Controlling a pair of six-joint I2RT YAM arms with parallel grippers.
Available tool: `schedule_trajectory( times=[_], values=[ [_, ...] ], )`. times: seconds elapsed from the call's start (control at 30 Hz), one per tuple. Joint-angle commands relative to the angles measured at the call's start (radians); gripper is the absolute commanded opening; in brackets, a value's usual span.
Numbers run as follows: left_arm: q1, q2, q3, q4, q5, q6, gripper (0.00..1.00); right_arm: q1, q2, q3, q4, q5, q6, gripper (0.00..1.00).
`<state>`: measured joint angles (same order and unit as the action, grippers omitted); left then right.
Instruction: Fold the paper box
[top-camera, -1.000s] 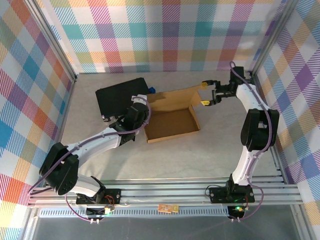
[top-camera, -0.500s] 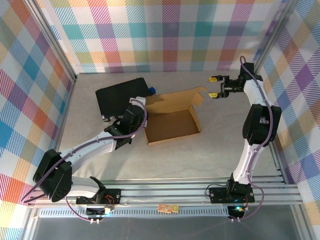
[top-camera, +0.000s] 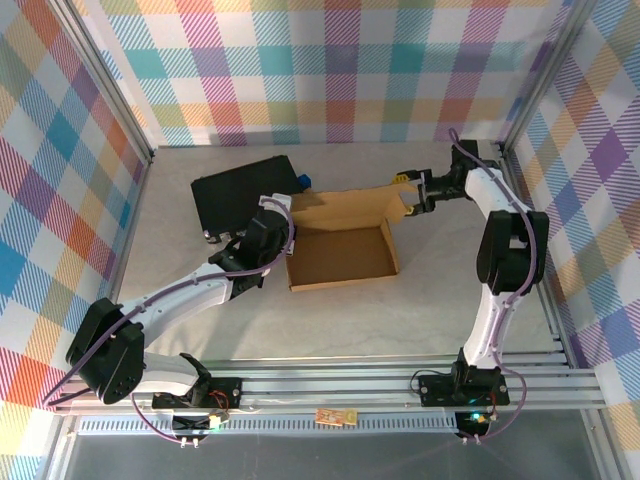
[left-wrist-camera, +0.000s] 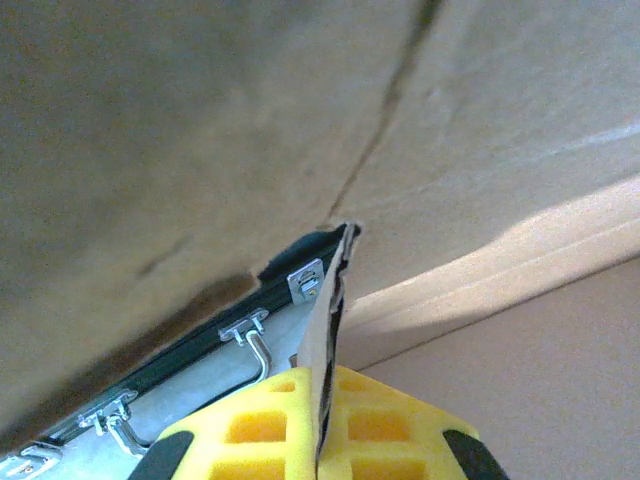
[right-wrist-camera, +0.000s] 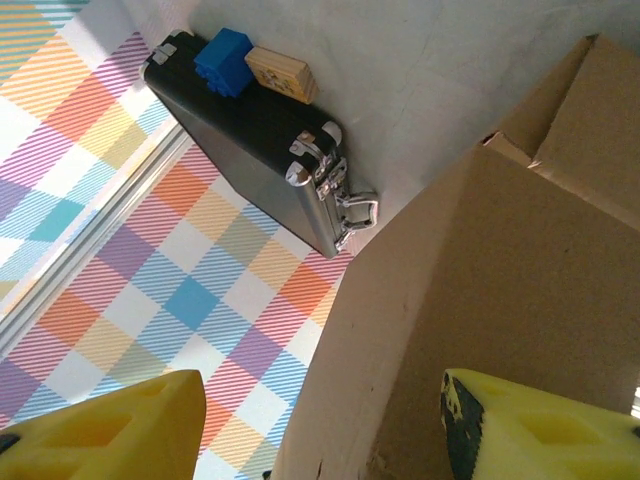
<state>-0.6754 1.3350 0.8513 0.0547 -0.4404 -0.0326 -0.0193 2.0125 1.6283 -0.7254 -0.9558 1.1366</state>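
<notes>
Paper box (top-camera: 340, 248): shallow open tray, plain brown cardboard, matte, creased at folds. You find it just right of black case (top-camera: 240, 192). Tray floor bare; rear flap raised.

Your left gripper (left-wrist-camera: 320, 435): clenched on thin box wall edge on case side, sheet squeezed between yellow grid-moulded pads (left-wrist-camera: 250, 430).

Your right gripper (top-camera: 411, 190): released, yellow fingers (right-wrist-camera: 110, 430) spread, flap corner farthest from case between them.

Case: hard, rectangular, lid shut, silver latches, wire handle (right-wrist-camera: 357, 210). Blue block (right-wrist-camera: 222, 62) and wooden block (right-wrist-camera: 280, 72) sit against case.
</notes>
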Motion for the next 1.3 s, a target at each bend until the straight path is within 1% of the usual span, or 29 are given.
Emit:
schedule_trajectory(
  times=[0.0, 0.2, 0.37, 0.5, 0.63, 0.87, 1.0, 1.1, 1.27],
  values=[
    [0.007, 0.016, 0.014, 0.03, 0.012, 0.0, 0.0, 0.009, -0.067, -0.02, 0.015, -0.04, 0.037, 0.63],
    [0.007, 0.041, 0.035, 0.039, 0.018, -0.002, 0.0, 0.04, -0.102, -0.107, 0.069, -0.064, 0.094, 0.62],
    [0.007, 0.05, 0.038, 0.047, -0.001, -0.011, 0.0, 0.04, -0.154, -0.167, 0.03, -0.056, 0.084, 0.63],
    [0.007, 0.057, 0.037, 0.059, 0.006, -0.024, 0.0, 0.046, -0.178, -0.218, 0.066, -0.063, 0.123, 0.62],
    [0.007, 0.066, 0.046, 0.066, 0.009, -0.029, 0.0, 0.049, -0.181, -0.232, 0.059, -0.082, 0.137, 0.62],
    [0.005, 0.076, 0.053, 0.088, 0.006, -0.051, 0.0, 0.055, -0.207, -0.302, 0.08, -0.104, 0.194, 0.68],
    [-0.001, 0.082, 0.047, 0.097, 0.009, -0.064, 0.0, 0.069, -0.207, -0.334, 0.142, -0.116, 0.267, 0.69],
    [-0.005, 0.086, 0.042, 0.105, 0.009, -0.075, 0.0, 0.085, -0.202, -0.332, 0.138, -0.115, 0.292, 0.72],
    [-0.01, 0.086, 0.036, 0.113, 0.0, -0.094, 0.0, 0.102, -0.193, -0.328, 0.154, -0.116, 0.33, 0.72]
  ],
)
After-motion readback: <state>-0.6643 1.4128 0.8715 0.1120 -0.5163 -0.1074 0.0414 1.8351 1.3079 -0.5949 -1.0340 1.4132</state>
